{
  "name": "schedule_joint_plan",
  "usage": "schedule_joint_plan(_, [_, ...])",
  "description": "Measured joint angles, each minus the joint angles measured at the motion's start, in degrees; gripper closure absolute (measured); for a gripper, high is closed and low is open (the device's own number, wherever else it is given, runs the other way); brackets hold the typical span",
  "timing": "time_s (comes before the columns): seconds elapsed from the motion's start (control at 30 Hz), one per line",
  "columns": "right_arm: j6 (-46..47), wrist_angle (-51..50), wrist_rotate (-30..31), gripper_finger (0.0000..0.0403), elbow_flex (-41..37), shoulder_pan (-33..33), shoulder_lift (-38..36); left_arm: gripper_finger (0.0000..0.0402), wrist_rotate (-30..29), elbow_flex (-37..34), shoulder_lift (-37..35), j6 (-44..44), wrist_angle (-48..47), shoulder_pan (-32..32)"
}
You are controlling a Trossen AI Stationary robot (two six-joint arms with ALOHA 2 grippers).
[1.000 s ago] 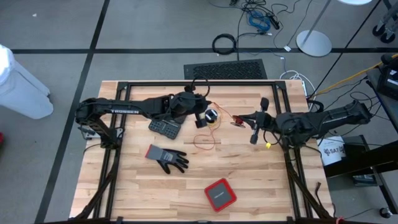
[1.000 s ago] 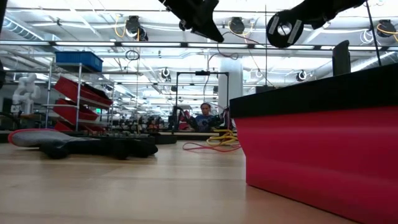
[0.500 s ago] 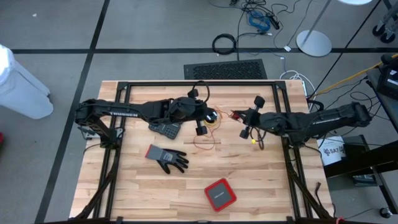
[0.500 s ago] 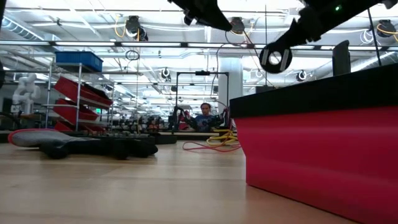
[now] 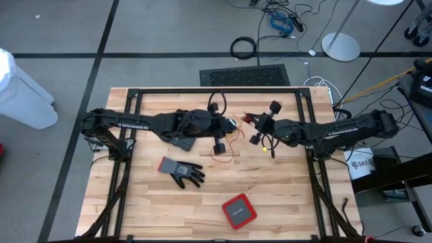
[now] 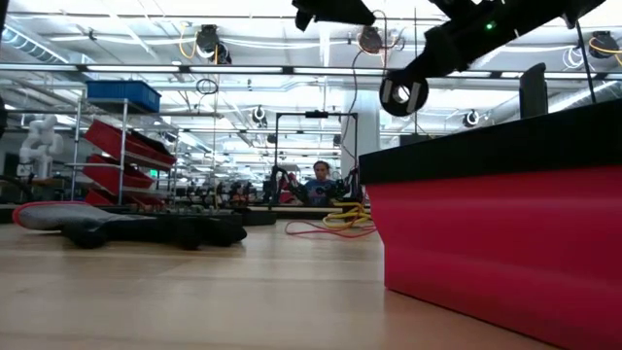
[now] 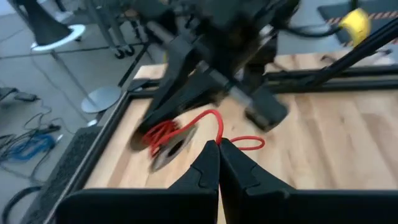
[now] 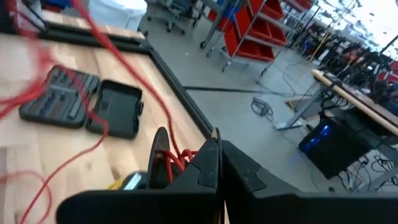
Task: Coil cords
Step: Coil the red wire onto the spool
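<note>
The red cord (image 7: 214, 118) hangs in the air over the table's far middle, between my two shut grippers. My left gripper (image 7: 218, 144) holds one strand. My right gripper (image 8: 215, 142) faces it and holds a small bundle of red turns (image 7: 163, 132). In the high view, my left gripper (image 5: 233, 124) and my right gripper (image 5: 247, 121) nearly meet. A slack red loop (image 5: 223, 154) lies on the wood below them. The yellow cord (image 6: 346, 216) lies coiled on the table beside that loop. My left gripper pinches a single strand of the red cord (image 7: 219, 138) at its fingertips, coming nearly level from the table's left. From there the strand arches over to the red bundle, clear of the table. My right gripper has several red turns (image 8: 173, 159) against its shut fingers, coming nearly level from the table's right. The bundle is lifted clear, and a strand (image 8: 134, 74) trails off slack. The fingers hide how the turns are caught.
An open black tool case (image 5: 179, 140) lies under my left arm. A grey glove (image 5: 181, 171) lies nearer the front. A red box (image 5: 239, 210) sits near the front edge and fills the right of the low view. A black frame (image 5: 216, 90) runs round the table.
My right gripper has moved toward the table's left and far edge, closing on my left gripper, and has turned as it went. My left gripper has moved a little toward the right. The red cord between them has grown shorter. Both grippers stay shut.
</note>
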Motion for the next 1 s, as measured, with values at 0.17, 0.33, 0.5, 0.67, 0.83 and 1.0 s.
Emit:
schedule_joint_plan(0.17, [-1.15, 6.57, -0.14, 0.0403, 0.0, -0.66, 2.81, 0.0402, 2.97, -0.36, 0.35, -2.49, 3.72, -0.17])
schedule_joint_plan(0.33, [-4.01, 14.7, -0.42, 0.0403, 0.0, -0.69, 5.33, 0.0402, 5.32, -0.66, 3.05, -4.01, 4.93, -0.22])
schedule_joint_plan(0.5, [-5.51, 19.76, -1.15, 0.0403, -0.02, -0.68, 6.2, 0.0402, 5.81, -0.74, 6.62, -4.18, 5.43, -0.24])
schedule_joint_plan(0.67, [-6.58, 23.29, -1.45, 0.0403, -0.08, -0.55, 6.14, 0.0402, 5.23, -0.74, 9.2, -4.05, 9.32, -0.16])
schedule_joint_plan(0.83, [-5.29, 25.2, -3.03, 0.0403, 0.02, -0.01, 5.39, 0.0402, 2.04, -0.74, 10.2, -2.48, 10.67, 0.45])
schedule_joint_plan(1.0, [-6.01, 28.41, -3.62, 0.0403, 0.0, 1.25, 4.23, 0.0402, 0.87, -0.85, 11.32, -2.56, 16.02, 1.48])
